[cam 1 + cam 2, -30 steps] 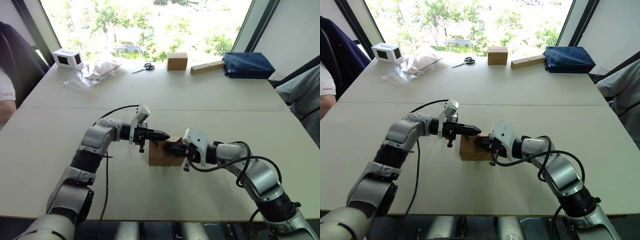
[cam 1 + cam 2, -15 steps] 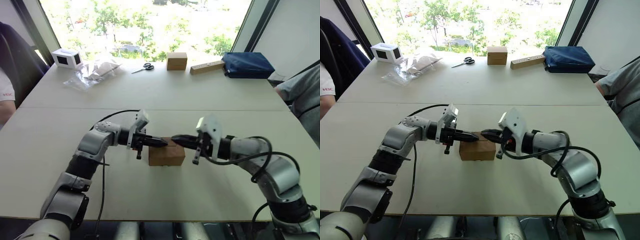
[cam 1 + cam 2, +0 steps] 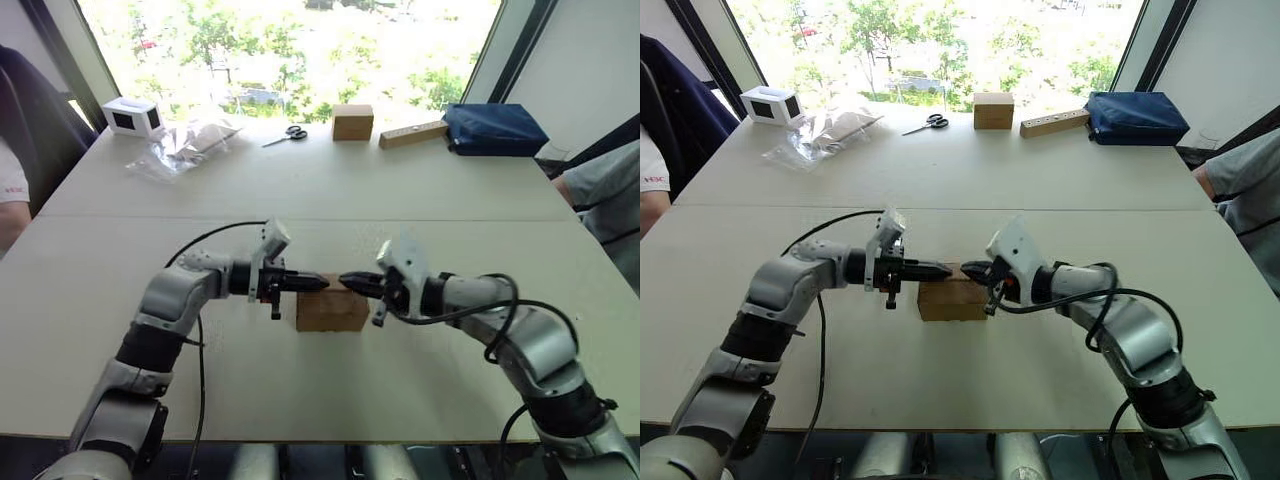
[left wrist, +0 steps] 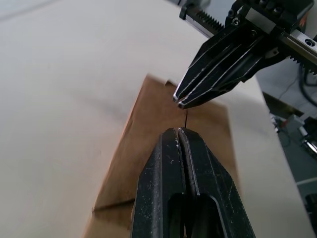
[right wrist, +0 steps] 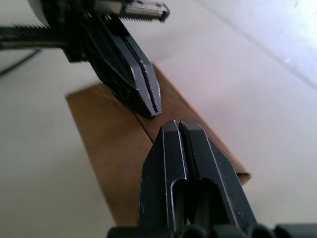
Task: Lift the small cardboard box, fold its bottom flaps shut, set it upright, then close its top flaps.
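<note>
Plain brown box (image 3: 331,311) (black pincers)

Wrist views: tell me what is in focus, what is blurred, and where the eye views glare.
Left wrist view: the left hand is sharp, its fingers shut; the small cardboard box goes soft near the bottom edge. Right wrist view: the right hand is crisp and shut; the table beyond is washed pale. Eye views: the window is overexposed.
</note>
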